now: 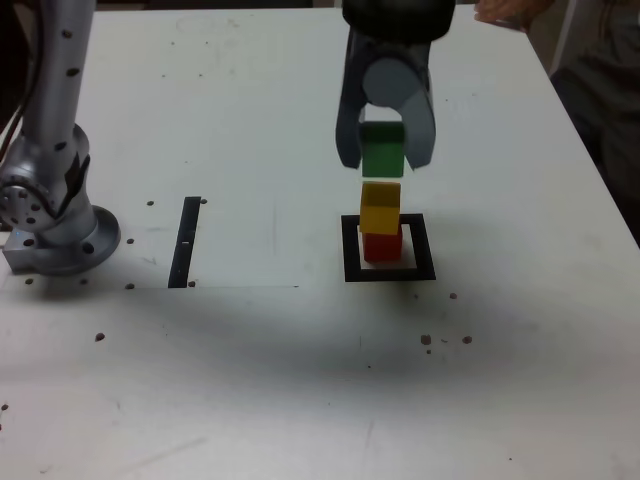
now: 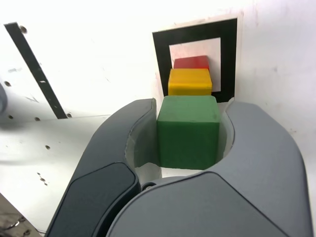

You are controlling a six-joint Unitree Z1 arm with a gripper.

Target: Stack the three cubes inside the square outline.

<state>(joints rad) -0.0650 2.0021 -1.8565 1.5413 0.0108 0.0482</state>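
A red cube [image 1: 382, 246] stands inside the black square outline [image 1: 351, 250] on the white table, with a yellow cube [image 1: 380, 206] stacked on top of it. My gripper [image 1: 384, 158] hangs just above this stack, shut on a green cube [image 1: 381, 151]. A small gap shows between the green cube and the yellow one. In the wrist view the green cube [image 2: 188, 131] sits between my grey fingers [image 2: 123, 143], with the yellow cube [image 2: 190, 81], the red cube [image 2: 191, 62] and the square outline [image 2: 161, 54] beyond it.
A straight black strip [image 1: 186, 241] lies on the table at the exterior view's left, near the arm's silver base [image 1: 55, 215]. A person's hand [image 1: 515, 12] rests at the far right table edge. Small dark holes dot the tabletop.
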